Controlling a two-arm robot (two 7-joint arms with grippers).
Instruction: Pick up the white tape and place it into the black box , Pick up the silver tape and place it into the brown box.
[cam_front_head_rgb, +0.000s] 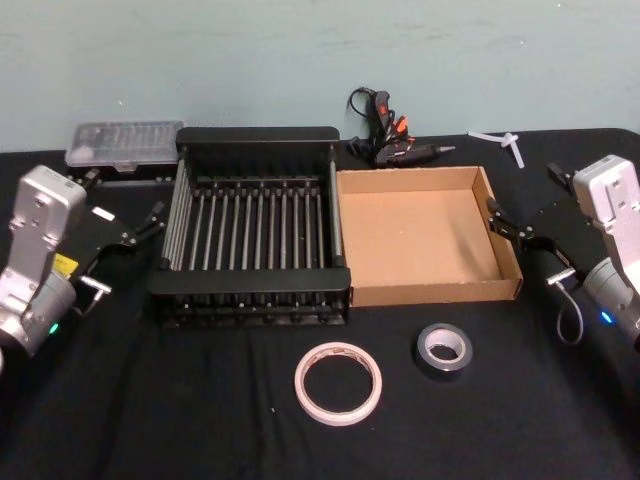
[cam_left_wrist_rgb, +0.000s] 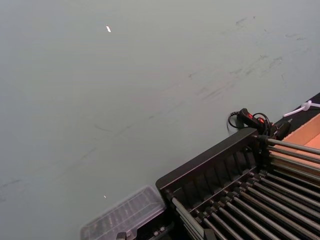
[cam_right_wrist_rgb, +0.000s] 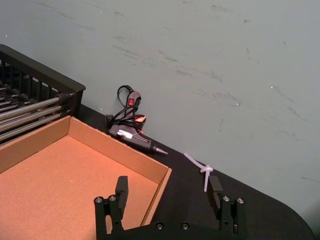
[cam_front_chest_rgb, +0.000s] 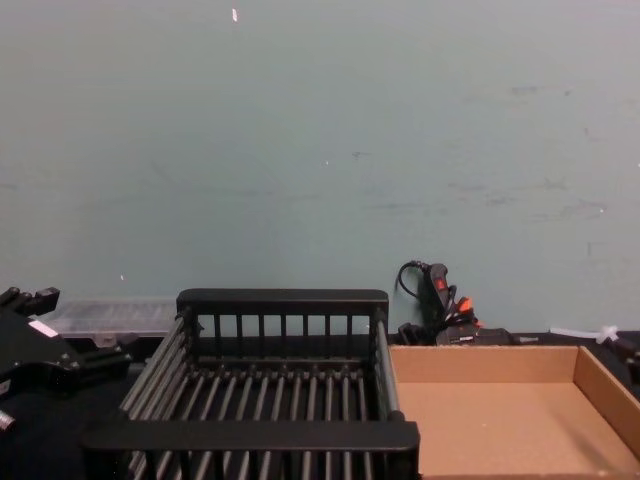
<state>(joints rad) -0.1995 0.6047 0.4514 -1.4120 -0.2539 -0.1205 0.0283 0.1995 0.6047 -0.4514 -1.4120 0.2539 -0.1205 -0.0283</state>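
The white tape (cam_front_head_rgb: 338, 383) lies flat on the black cloth near the table's front, in front of the black box (cam_front_head_rgb: 250, 284). The silver tape (cam_front_head_rgb: 444, 350) lies just to its right, in front of the brown box (cam_front_head_rgb: 440, 290). Both boxes stand side by side at mid-table and hold nothing. My left gripper (cam_front_head_rgb: 130, 245) hovers open left of the black box. My right gripper (cam_front_head_rgb: 525, 240) hovers open at the brown box's right wall; in the right wrist view its fingers (cam_right_wrist_rgb: 121, 186) straddle that box's far right corner (cam_right_wrist_rgb: 162, 175).
A clear plastic case (cam_front_head_rgb: 125, 145) sits at the back left beside the black box. A black and orange glue gun (cam_front_head_rgb: 390, 135) with its cord and a white plastic piece (cam_front_head_rgb: 505, 140) lie at the back by the wall.
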